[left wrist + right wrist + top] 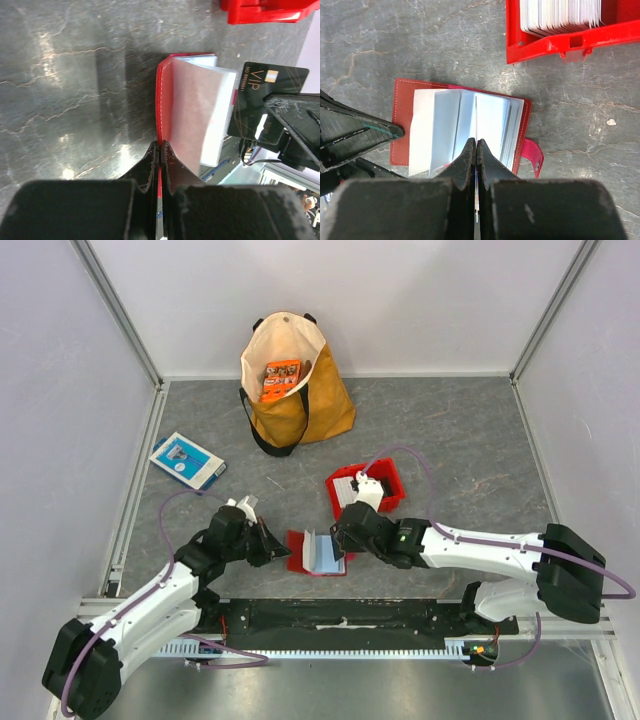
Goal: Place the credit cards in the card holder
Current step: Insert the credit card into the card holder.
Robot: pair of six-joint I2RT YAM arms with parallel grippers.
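The red card holder (315, 552) lies open on the table, its clear inner pockets fanned upward (445, 125). My left gripper (278, 548) is shut on the edge of its left red cover (160, 147). My right gripper (345, 540) is shut on a dark grey credit card (262, 105) marked VIP. It holds the card on edge over the open pockets, so in the right wrist view the card (476, 120) appears as a thin line. Several whitish credit cards (560, 12) stand in the red bin (570, 42) just behind the holder.
The holder's snap tab (532, 155) sticks out on its right side. A yellow tote bag (300, 405) with an orange packet (281, 380) inside stands at the back. A blue-and-white flat box (187, 460) lies at the left. Metal frame rails border the table.
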